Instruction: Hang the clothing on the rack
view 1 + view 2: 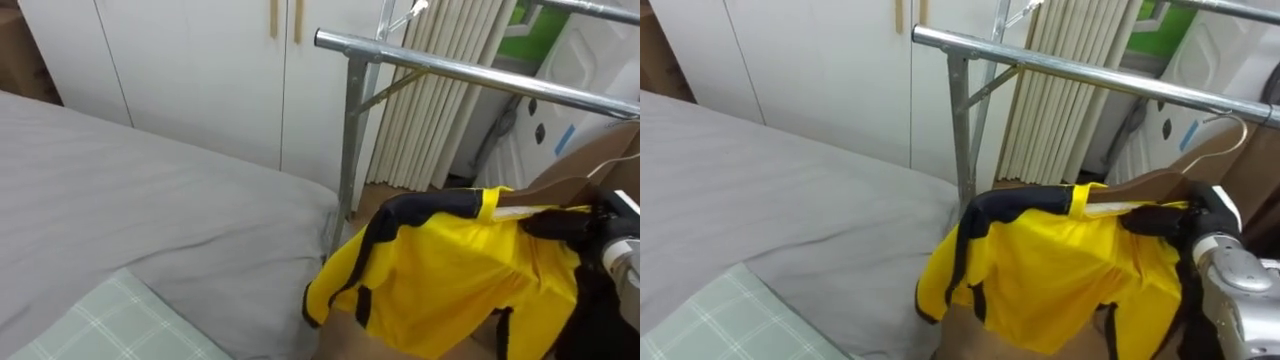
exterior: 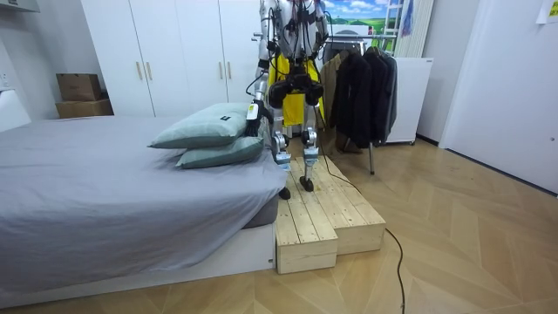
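With the right hand (image 1: pixel 1196 224) fingers curled round the neck of the wooden hanger (image 1: pixel 1155 184), the yellow shirt (image 1: pixel 1040 270) hangs at six o'clock beneath the rail (image 1: pixel 1090 74), so lift the hook upright toward twelve o'clock, clearing the bar.

light: bright, even, diffuse room light | shadows: soft; faint creases shaded on the grey bed (image 1: pixel 150 200); gentle fold shading on the yellow shirt (image 1: pixel 440 270) | glare: pale highlights along the metal rail (image 1: pixel 480 72); mild sheen on the wood floor (image 2: pixel 471 201)
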